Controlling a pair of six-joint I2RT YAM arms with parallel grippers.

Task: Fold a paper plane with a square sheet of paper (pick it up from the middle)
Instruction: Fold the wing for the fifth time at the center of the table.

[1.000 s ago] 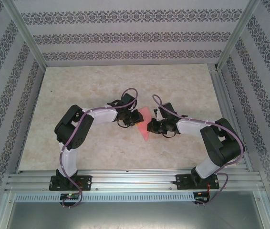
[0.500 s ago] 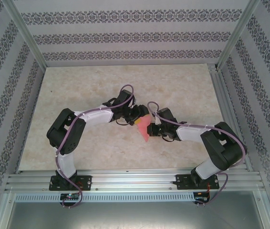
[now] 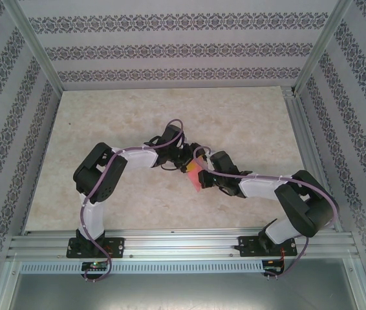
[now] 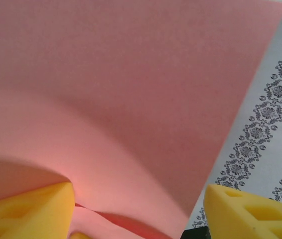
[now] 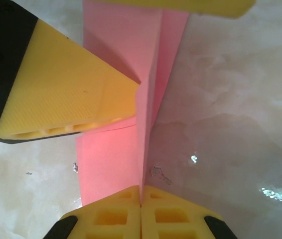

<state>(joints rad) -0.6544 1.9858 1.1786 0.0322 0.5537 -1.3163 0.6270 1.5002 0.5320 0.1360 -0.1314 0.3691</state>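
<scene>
Paper (image 5: 126, 169) pinched between right fingers (image 5: 116, 214)

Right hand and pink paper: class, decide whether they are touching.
Touching. The right wrist view shows the right hand pinched shut on the folded edge of the paper.

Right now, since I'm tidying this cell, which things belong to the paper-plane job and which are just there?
Job: pink paper sheet; right fingers, pinching it; left fingers, open, close to it.
Just there: table; patterned walls; metal rail.
</scene>
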